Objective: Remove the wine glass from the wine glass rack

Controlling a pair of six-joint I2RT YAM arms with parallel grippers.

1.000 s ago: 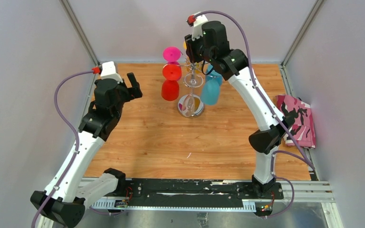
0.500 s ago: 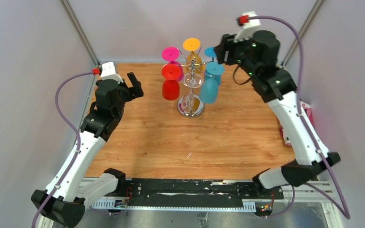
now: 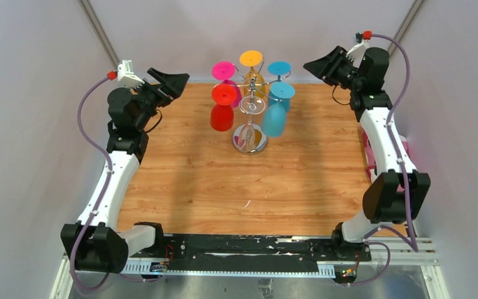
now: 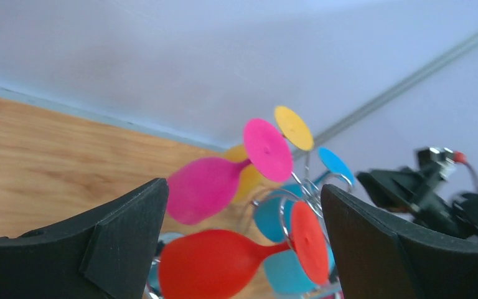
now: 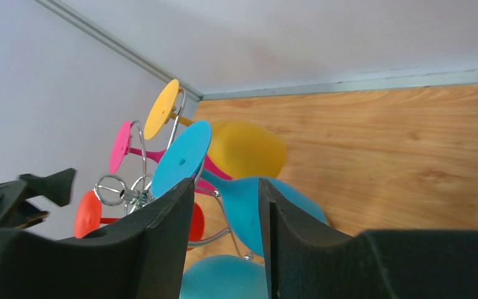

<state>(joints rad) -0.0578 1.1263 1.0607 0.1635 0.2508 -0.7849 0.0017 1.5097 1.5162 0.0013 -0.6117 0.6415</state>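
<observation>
The chrome wine glass rack stands at the back middle of the wooden table. Several coloured wine glasses hang from it upside down: red, pink, yellow and two blue ones. My left gripper hovers left of the rack, open wide and pointing at it. In the left wrist view the red glass and pink glass show beyond the gap of the left gripper. My right gripper hangs right of the rack, apart from it, open and empty. A blue glass lies beyond the right gripper.
A pink patterned cloth lies at the table's right edge, mostly behind the right arm. Grey walls close in the back and both sides. The wooden tabletop stretches in front of the rack to the arm bases.
The right gripper has pulled back from the rack top to the right and opened. The left gripper has risen and turned toward the rack. All glasses stay hanging.
</observation>
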